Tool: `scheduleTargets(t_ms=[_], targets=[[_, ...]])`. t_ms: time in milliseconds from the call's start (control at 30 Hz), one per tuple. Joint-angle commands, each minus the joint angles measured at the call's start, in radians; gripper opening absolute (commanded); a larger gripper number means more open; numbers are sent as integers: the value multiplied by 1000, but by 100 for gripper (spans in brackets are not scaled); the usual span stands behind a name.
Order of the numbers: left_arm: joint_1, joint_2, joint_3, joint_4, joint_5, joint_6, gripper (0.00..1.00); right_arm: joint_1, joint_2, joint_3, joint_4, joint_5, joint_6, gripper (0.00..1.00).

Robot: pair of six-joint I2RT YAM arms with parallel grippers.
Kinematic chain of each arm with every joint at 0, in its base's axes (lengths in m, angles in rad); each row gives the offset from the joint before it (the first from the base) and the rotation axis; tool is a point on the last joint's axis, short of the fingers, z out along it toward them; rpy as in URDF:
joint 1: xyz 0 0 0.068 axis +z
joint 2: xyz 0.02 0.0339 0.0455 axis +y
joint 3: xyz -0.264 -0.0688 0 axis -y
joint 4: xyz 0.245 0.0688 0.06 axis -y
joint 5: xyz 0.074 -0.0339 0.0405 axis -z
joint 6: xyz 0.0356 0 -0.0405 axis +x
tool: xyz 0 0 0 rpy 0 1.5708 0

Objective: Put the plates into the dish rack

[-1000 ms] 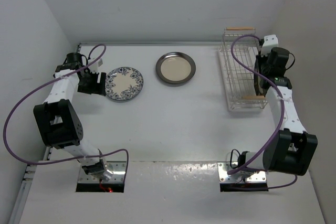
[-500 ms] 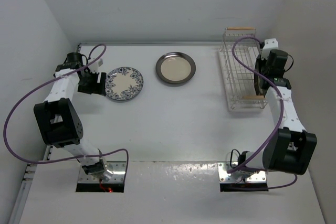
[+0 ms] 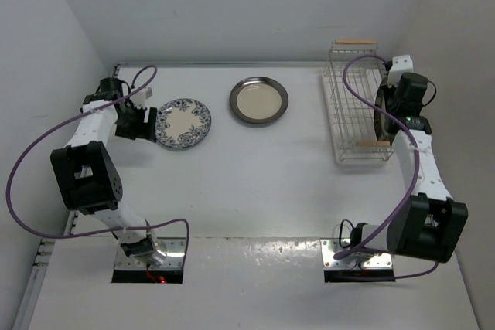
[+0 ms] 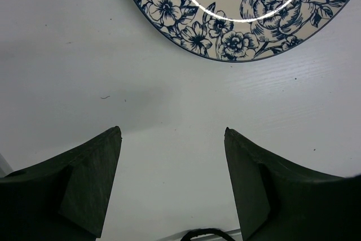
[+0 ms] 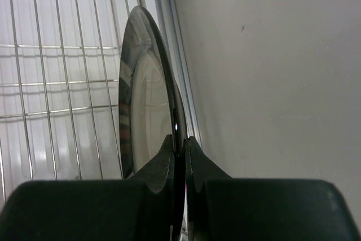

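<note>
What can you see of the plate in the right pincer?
The plate is round and glossy, cream inside with a dark striped rim. It stands on edge, nearly edge-on to the wrist camera, its rim pinched by the right pincer. It hangs over the wall-side edge of the rack. Whether it touches the wires cannot be told.

1. Top view: high above the near edge, looking down over the whole table [image 3: 255, 183].
2. Left wrist: close, past its fingers [image 4: 73, 190] onto the floral plate [image 4: 237, 15], also seen from above.
3. Right wrist: close, along an edge-on plate [image 5: 144, 100] over the rack [image 5: 56, 83].
</note>
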Motion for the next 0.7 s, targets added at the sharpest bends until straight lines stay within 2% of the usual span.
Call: scheduleTargets(t_ms=[0, 667], targets=[[10, 2, 39, -7, 11, 5, 78, 21, -99, 27, 134, -3, 65, 0], [10, 2, 39, -16, 20, 15, 78, 23, -138, -45, 148, 5, 56, 0]])
